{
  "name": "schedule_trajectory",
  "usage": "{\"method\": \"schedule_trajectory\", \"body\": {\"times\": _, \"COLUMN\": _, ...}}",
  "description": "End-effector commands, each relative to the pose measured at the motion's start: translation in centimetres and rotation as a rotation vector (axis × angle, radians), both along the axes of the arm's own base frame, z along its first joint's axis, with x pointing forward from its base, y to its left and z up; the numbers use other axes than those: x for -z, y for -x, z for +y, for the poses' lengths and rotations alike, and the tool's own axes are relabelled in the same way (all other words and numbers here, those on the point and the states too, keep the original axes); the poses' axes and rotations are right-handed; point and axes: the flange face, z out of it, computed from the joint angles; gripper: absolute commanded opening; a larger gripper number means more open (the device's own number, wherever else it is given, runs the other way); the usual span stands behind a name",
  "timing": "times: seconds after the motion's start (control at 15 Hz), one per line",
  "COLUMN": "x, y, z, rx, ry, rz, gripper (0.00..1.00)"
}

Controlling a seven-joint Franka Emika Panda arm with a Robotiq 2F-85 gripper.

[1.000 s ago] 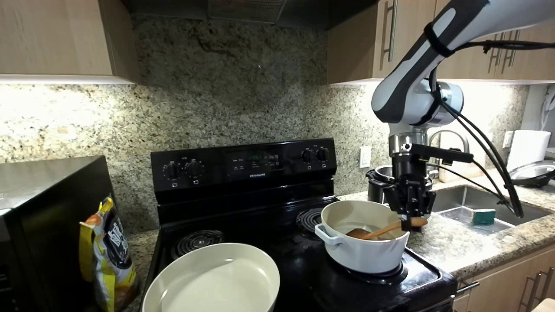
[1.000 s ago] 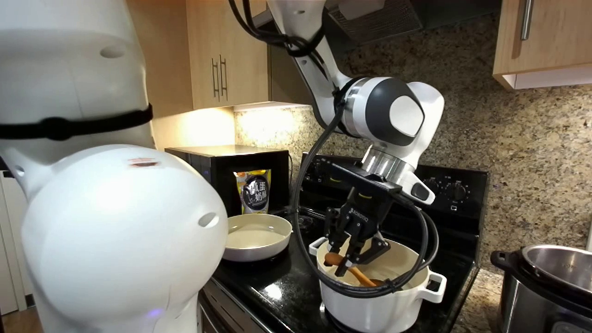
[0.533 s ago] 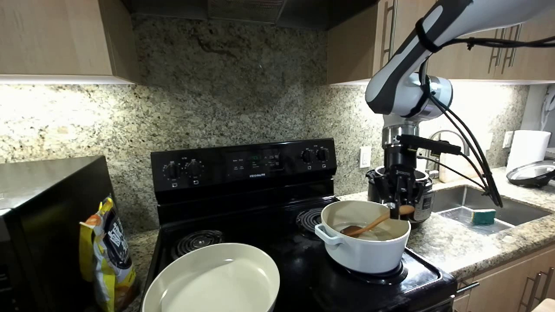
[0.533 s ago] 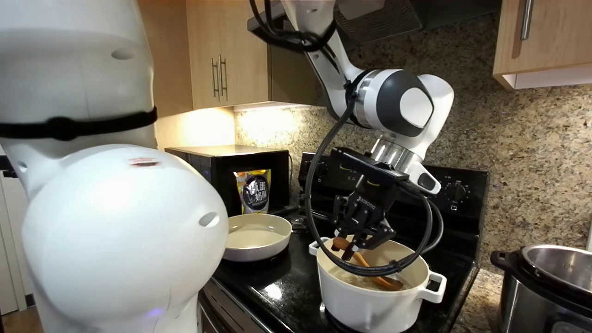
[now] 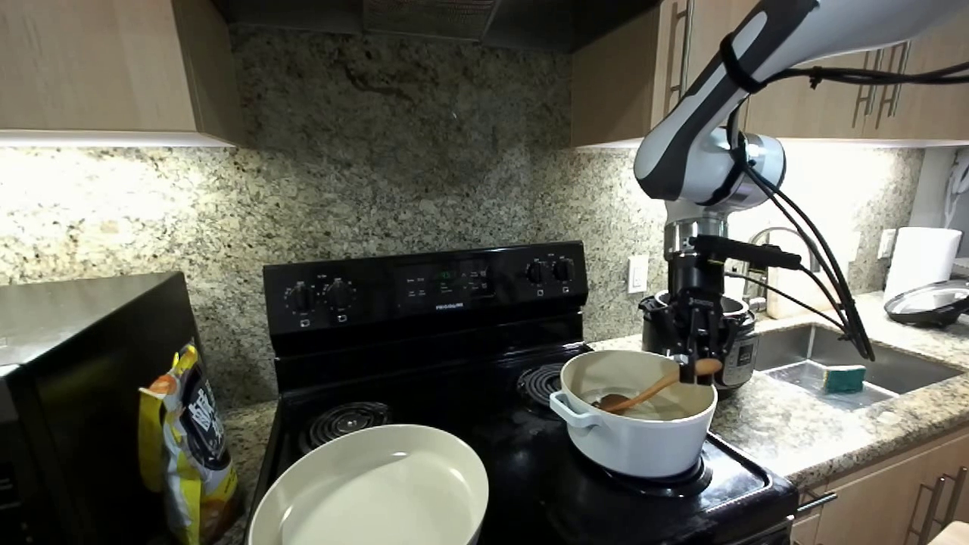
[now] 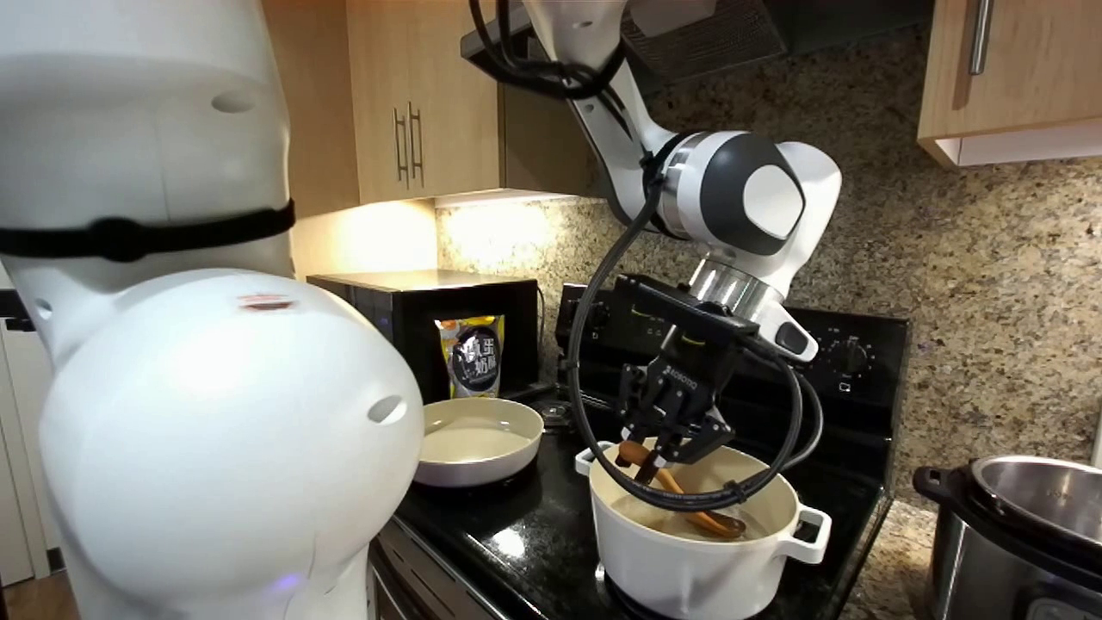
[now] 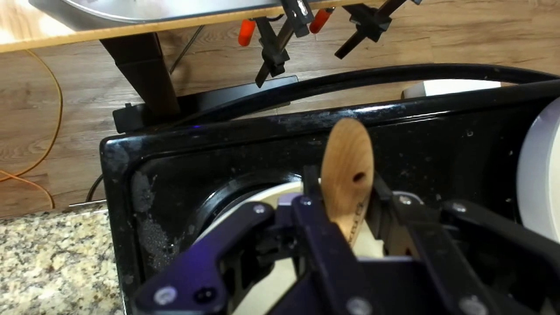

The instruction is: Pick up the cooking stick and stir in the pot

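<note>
Pinched, and narrowly so: the gripper (image 7: 345,188) has the cooking stick (image 5: 655,391) between its 2 black fingers (image 7: 311,181), the handle end poking past them in the wrist view, small hole and dark lettering on show! In both exterior views the stick slants down into the white pot (image 5: 636,446), darker end inside the walls; whether it touches the bottom, I can't tell. The gripper hangs near the pot's rim, the pot sitting on the black stove (image 5: 522,484). On that stove too, apart from the pot, stands the wide pan (image 5: 378,484). Beside it, a steel cooker (image 6: 964,551) on the counter (image 5: 787,439), and a green sponge (image 5: 844,380) at the sink (image 5: 901,367)!
</note>
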Motion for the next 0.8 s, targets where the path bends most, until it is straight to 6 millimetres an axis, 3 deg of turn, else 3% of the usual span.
{"method": "schedule_trajectory", "body": {"times": 0.0, "x": -0.4, "y": 2.2, "z": -0.9, "rx": 0.066, "ry": -0.016, "rz": -0.058, "gripper": 0.1}}
{"method": "schedule_trajectory", "body": {"times": 0.27, "x": -0.4, "y": 3.2, "z": -2.4, "rx": 0.14, "ry": -0.034, "rz": -0.086, "gripper": 0.1}}
{"method": "schedule_trajectory", "body": {"times": 0.73, "x": -0.8, "y": 2.0, "z": -4.1, "rx": 0.3, "ry": -0.093, "rz": -0.126, "gripper": 0.1}}
